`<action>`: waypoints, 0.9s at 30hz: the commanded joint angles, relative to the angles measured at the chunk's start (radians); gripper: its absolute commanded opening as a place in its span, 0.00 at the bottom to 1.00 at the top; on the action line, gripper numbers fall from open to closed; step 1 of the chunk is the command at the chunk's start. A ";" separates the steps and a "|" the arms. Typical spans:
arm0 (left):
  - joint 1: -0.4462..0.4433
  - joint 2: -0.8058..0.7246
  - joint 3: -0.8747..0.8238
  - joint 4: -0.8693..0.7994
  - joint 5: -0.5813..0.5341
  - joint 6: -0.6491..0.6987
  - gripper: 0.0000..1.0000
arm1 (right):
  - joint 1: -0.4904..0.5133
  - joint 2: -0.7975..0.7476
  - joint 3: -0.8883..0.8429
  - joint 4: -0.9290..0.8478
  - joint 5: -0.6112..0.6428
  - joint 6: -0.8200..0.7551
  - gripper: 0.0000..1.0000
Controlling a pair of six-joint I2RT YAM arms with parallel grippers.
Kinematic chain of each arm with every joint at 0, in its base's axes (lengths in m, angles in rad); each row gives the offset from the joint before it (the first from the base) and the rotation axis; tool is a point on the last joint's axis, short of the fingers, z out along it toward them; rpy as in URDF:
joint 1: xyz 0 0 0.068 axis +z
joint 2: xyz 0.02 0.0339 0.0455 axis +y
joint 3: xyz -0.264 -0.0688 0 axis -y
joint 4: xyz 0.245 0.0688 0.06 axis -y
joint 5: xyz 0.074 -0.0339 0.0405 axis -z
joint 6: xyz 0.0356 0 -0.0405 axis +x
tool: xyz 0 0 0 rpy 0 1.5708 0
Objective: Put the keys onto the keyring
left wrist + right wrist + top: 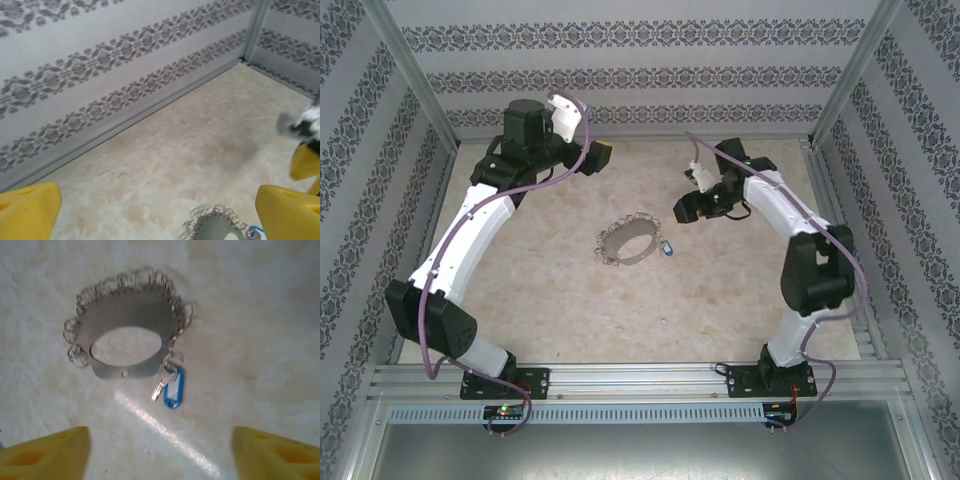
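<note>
The key lies flat on the table, right against the keyring and seemingly hooked through a small ring on its fringe. It looks threaded! The right gripper hovers above it, jaws wide and empty. The left gripper stands well apart with jaws spread too, probably to give room.

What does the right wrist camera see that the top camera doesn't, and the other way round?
Right wrist view: the short silver blade of the blue key and a tiny hole in the band of the keyring. Top view: the left arm, the right arm, the patterned walls and the front rail. Both: the keyring, the blue key at its edge and the pale table.
</note>
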 commanded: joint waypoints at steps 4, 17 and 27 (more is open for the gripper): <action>0.007 -0.122 -0.236 0.237 -0.273 -0.054 1.00 | -0.080 -0.247 -0.225 0.349 0.119 0.139 0.98; 0.102 -0.284 -0.885 0.742 -0.624 -0.026 1.00 | -0.174 -0.431 -0.736 1.006 0.534 0.152 0.98; 0.137 -0.208 -1.193 1.039 -0.662 -0.122 1.00 | -0.184 -0.346 -0.954 1.355 0.620 0.117 0.98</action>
